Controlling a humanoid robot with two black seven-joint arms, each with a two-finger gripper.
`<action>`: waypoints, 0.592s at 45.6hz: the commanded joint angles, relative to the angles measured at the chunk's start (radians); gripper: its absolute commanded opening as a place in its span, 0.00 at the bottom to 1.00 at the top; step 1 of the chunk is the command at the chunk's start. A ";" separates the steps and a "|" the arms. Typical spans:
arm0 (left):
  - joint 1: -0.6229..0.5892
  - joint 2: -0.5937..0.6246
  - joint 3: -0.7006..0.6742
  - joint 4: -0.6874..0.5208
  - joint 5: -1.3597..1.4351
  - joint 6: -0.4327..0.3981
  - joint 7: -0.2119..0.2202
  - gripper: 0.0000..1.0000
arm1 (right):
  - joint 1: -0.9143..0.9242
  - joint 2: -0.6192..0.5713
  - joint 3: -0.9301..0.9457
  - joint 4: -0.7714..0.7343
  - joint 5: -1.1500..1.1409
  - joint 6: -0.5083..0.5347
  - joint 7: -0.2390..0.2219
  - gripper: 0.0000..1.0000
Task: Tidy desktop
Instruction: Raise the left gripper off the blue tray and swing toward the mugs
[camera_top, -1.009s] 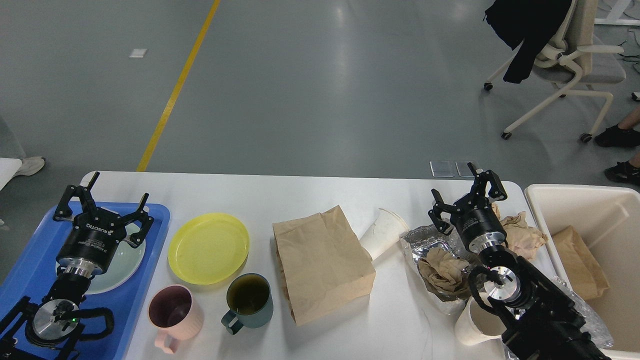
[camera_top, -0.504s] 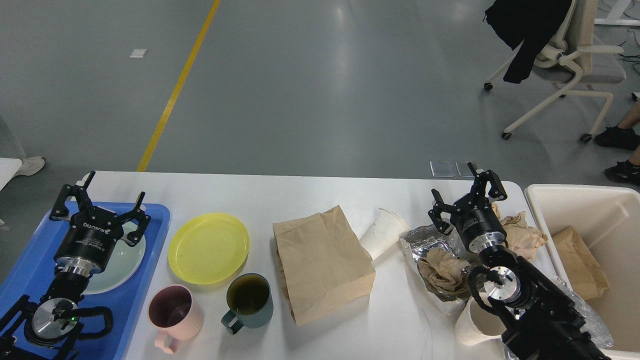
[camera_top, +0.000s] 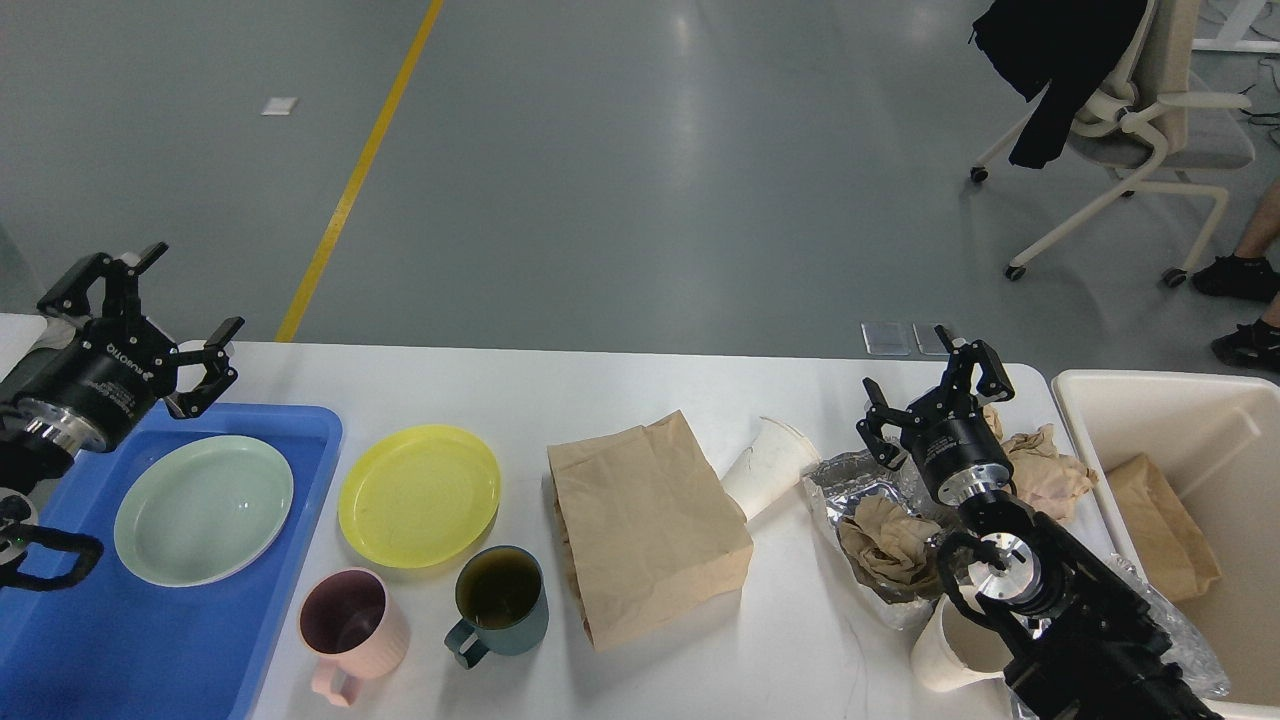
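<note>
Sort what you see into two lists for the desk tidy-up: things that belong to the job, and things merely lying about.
Belongs to the job:
desktop
yellow plate
pink mug
green mug
brown paper bag
tipped paper cup
foil tray
blue tray
cream bin

Just lying about:
office chair
black jacket

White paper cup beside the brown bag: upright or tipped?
Tipped: the white paper cup lies on its side on the white desktop, mouth facing away.

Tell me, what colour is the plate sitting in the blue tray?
Pale mint green. The plate shows best in the head view, lying uncovered in the tray.
</note>
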 joint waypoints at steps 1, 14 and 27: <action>-0.256 0.134 0.441 0.017 0.003 -0.015 0.002 0.96 | 0.000 0.000 0.000 0.001 0.000 0.000 -0.001 1.00; -1.088 -0.036 1.694 0.010 0.004 -0.047 0.002 0.97 | 0.000 0.000 0.000 0.001 0.000 0.000 0.000 1.00; -1.505 -0.354 2.221 -0.245 0.001 -0.081 0.005 0.97 | 0.000 0.000 -0.001 0.001 0.000 0.000 0.000 1.00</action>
